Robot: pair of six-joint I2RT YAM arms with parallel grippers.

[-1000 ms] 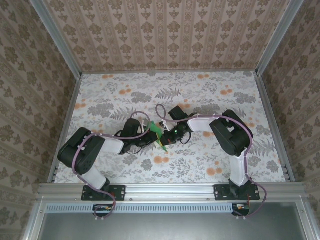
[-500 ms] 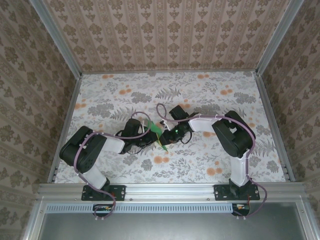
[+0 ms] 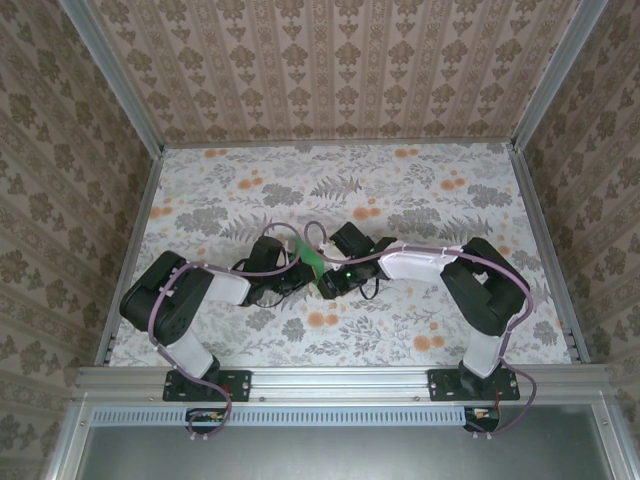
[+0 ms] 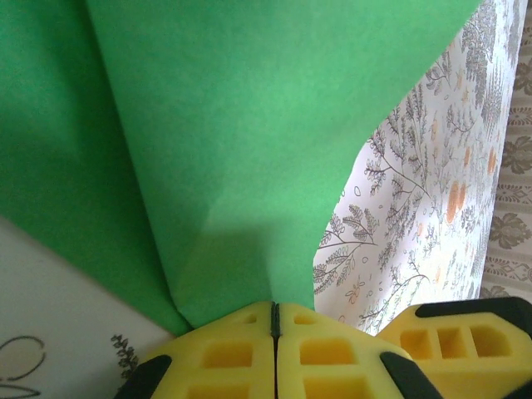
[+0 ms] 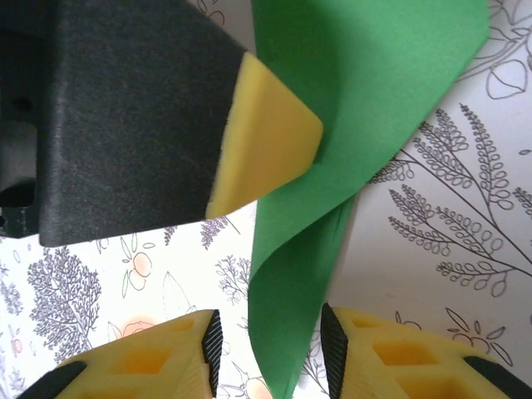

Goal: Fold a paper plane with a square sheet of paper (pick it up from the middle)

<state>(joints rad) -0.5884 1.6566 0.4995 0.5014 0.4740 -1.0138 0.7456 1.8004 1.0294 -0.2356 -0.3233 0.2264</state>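
The left pincer (image 4: pixel 274 314) is clenching the paper (image 4: pixel 216 125): in its wrist view the two yellow fingers (image 4: pixel 224 353) are pressing flat against each other, and the green sheet is rising out of the seam between them. The sheet is fanning up and outward from that grip, showing a crease running up its left part and a softer bend above the fingertips. To the right of it, the flowered desk (image 4: pixel 399 216) is showing below.

The right pincer (image 5: pixel 268 349) is standing released. Its fingers (image 5: pixel 150 362) are spread apart, and a folded edge of the paper is hanging down into the gap between them, nearer the right-hand pad than the left. Above, one yellow-tipped finger of the left pincer is lying against the sheet.

From the top camera, both arms are reaching inward and their pincers are meeting tip to tip. The paper is sitting between them as a small green patch, lifted off the surface. It is lying about midway between the far and near edges of the desk, slightly toward the left edge.
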